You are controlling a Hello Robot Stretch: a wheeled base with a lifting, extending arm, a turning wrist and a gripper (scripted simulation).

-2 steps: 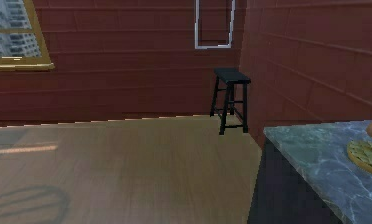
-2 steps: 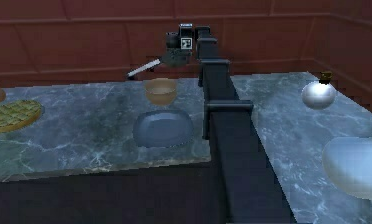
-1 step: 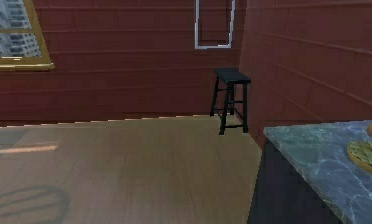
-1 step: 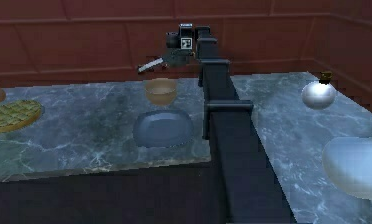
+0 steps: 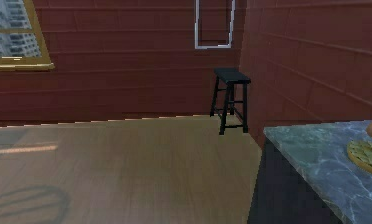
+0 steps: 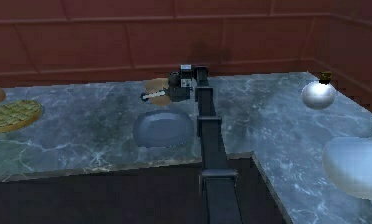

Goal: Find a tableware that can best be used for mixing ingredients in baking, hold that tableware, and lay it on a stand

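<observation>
Arm (image 6: 210, 140) outstretched — gripper (image 6: 152, 96) over countertop (image 6: 74, 145)

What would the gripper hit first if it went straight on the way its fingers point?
The first thing in line looks like the flat tan thing right at the gripper's fingers in the arm side view, though depth is unclear.
</observation>
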